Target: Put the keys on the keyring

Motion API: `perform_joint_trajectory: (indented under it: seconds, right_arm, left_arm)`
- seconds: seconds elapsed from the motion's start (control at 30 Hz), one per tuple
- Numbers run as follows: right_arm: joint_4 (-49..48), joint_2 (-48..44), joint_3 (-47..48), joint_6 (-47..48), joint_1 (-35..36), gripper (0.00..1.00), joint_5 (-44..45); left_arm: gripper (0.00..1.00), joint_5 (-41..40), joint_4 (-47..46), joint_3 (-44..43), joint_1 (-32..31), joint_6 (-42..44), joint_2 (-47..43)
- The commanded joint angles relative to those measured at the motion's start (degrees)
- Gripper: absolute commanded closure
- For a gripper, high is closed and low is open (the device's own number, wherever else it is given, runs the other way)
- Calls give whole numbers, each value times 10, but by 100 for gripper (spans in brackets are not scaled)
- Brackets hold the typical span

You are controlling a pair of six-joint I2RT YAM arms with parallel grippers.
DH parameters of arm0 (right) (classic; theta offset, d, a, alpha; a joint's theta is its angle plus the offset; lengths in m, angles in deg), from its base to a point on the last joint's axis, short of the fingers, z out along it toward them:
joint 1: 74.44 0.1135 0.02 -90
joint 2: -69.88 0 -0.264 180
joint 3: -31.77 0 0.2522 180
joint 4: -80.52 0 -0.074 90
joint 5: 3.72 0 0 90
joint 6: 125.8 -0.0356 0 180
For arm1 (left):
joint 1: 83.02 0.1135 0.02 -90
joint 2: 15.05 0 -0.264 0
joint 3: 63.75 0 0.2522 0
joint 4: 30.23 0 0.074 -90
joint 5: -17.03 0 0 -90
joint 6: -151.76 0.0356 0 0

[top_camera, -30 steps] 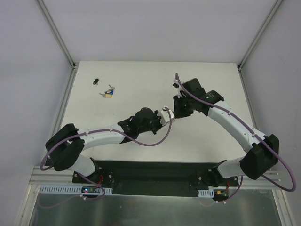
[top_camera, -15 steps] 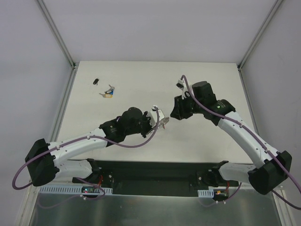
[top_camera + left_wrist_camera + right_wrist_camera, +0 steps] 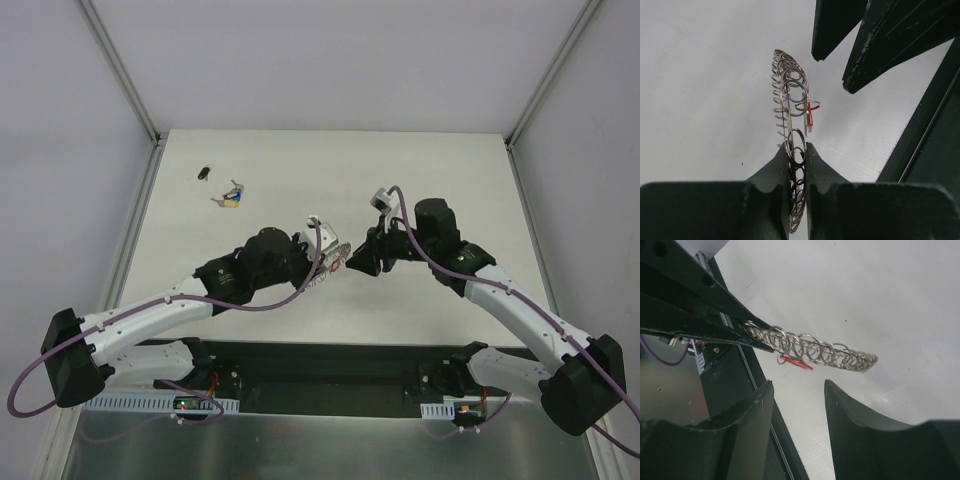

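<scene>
Nearest, the left gripper [image 3: 797,165] pinches the keyring [image 3: 785,95] edge-on above the table [image 3: 450,170], with a red-tagged key [image 3: 810,114] apparently hanging on its coils. Just beyond, the right gripper [image 3: 799,385] stands spread and empty. Farther off, the other keys [image 3: 231,196] lie unthreaded, so most work remains.

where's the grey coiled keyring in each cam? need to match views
Top external: the large grey coiled-wire keyring is mid-frame, between the two gripper tips.
Left wrist: centre, edge-on and upright, clamped by the left gripper.
Right wrist: centre, a slanted coil band beyond the open right gripper.
Shared landmark: the small red tag hanging on the ring.
</scene>
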Motion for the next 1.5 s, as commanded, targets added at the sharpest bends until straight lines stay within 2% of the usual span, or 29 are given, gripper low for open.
perform_joint_trajectory:
  seconds: [0.0,0.33,0.6,0.8,1.0,1.2,1.3,1.47]
  right_arm:
    - [-102,-15,1,7,16,52,-57]
    - [-118,4,5,26,55,48,9]
    - [-153,26,2,22,62,49,23]
    - [-172,46,4,18,70,54,23]
    - [-192,57,2,6,75,66,30]
    - [-186,52,9,2,76,88,30]
    - [-154,43,19,12,75,96,30]
    - [-94,29,33,36,75,99,35]
  left_arm:
    - [100,-14,-12,-34,-3,-32,-18]
    - [100,-16,-11,-52,-2,-72,-13]
    - [100,-11,-12,-54,-2,-84,-20]
    - [100,-8,-12,-55,-2,-96,-21]
    - [100,-10,-12,-58,-2,-103,-21]
    - [99,-27,-12,-56,-2,-109,-26]
    - [99,-56,-7,-54,-2,-105,-34]
    - [99,-83,10,-56,-1,-93,-47]
